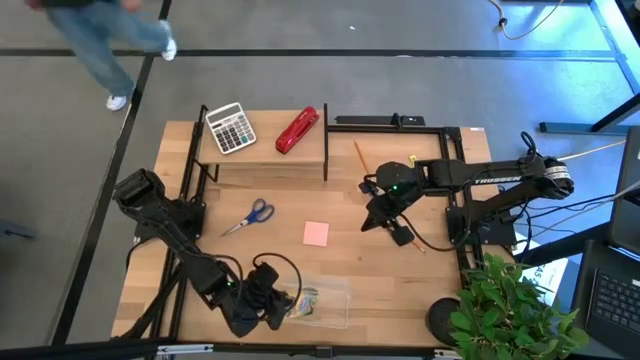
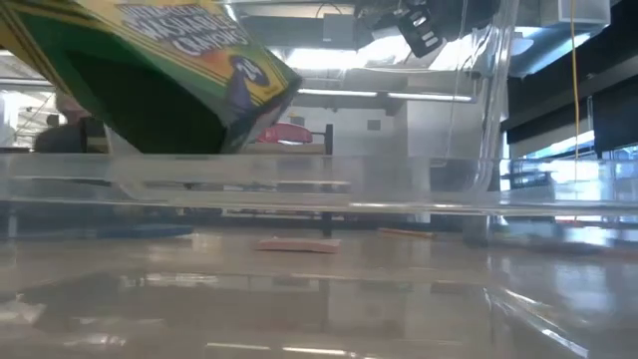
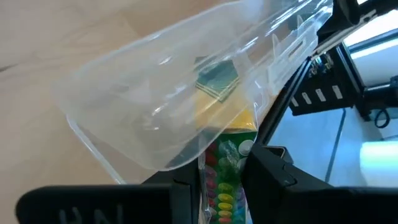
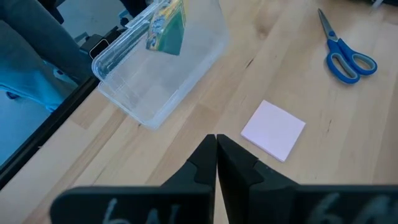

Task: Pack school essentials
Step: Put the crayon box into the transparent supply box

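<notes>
The crayon box (image 3: 225, 180), green and yellow, hangs tilted over the clear bin (image 1: 322, 300) at the near edge of the desk (image 1: 380, 270), its top end already inside the bin's wall. The left pincer (image 1: 275, 305) is clamped on the box's lower end, just beside the bin. So the step in hand looks like dropping the crayons in; the next move calls for easing the box lower and clear of the rim before letting go, since a tilted release could tip it back out.

Still unpacked: the pink pad (image 1: 316, 233) at mid-desk, the scissors (image 1: 250, 216) to its left, and an orange pencil (image 1: 358, 153) farther off near the right arm. The right pincer (image 1: 384, 222) hovers above the desk right of the pad, fingers closed on nothing.

On the far shelf (image 1: 262, 155) sit a calculator (image 1: 230, 127) and a red stapler (image 1: 297, 130). A person's legs (image 1: 100, 45) show beyond the desk.
</notes>
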